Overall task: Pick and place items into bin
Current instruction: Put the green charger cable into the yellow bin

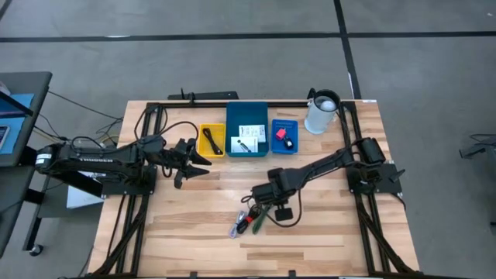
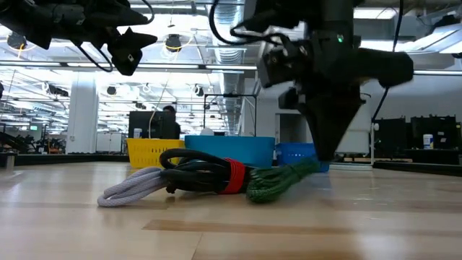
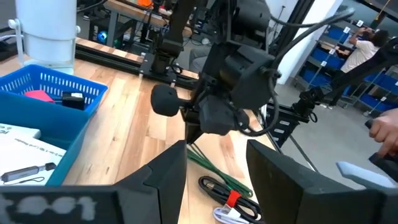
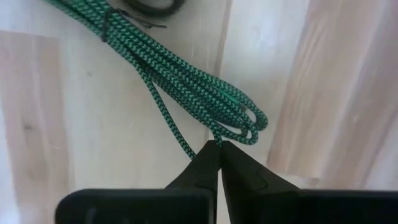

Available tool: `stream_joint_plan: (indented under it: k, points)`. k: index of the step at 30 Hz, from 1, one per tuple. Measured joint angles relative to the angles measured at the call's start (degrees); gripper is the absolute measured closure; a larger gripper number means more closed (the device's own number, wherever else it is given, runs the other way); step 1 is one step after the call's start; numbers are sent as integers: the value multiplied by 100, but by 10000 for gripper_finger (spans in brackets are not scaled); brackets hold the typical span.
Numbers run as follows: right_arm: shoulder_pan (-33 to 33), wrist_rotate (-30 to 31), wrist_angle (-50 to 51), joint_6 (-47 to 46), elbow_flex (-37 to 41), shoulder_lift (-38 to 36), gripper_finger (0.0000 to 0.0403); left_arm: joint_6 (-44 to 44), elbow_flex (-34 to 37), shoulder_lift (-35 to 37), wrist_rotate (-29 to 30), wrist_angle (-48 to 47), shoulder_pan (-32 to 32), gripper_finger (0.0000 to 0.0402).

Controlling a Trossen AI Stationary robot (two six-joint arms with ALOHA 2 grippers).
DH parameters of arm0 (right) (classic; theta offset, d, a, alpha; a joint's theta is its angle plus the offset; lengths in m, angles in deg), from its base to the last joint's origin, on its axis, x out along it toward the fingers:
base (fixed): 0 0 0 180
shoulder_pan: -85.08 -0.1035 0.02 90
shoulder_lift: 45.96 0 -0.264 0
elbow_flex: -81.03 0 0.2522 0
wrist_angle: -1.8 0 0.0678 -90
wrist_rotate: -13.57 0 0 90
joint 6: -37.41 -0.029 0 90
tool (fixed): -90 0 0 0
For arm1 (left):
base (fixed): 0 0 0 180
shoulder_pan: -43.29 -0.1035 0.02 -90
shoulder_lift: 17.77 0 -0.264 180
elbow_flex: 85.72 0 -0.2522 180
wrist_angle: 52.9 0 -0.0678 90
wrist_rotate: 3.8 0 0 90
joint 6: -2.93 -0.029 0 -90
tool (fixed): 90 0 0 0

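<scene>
The right gripper (image 4: 219, 146) is low over the table (image 1: 325, 225), its fingers pinched tight on one strand of the green cord (image 4: 186, 81). The green cord lies partly on the table, beside a black cable (image 2: 198, 173) and a grey cable (image 2: 130, 189). The left gripper (image 1: 194, 161) hangs near the yellow bin (image 1: 203, 132), fingers spread apart and holding nothing.

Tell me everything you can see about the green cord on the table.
The green cord is a thin braided cable with a darker fleck pattern, folded into a long bundle of loops and cinched by a tie. It rests with one end on the wooden table beside coiled black and grey cables. The right gripper pinches one strand at the looped end.
</scene>
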Motion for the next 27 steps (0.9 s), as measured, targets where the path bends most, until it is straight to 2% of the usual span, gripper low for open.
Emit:
stream_joint_plan:
  k: [5,12,22,27]
  points:
    - [-2,245,540,152,-460,-2,401,-50,0,0,73,115,2,246]
    - [1,924,1447,364,-1199,-9,402,16,0,0,714,158,0,246]
    - [182,2102,2871,601,-2562,-13,402,542,0,0,997,173,-2,246]
    - [337,2275,2988,859,-3229,-13,403,867,0,-109,999,454,0,246]
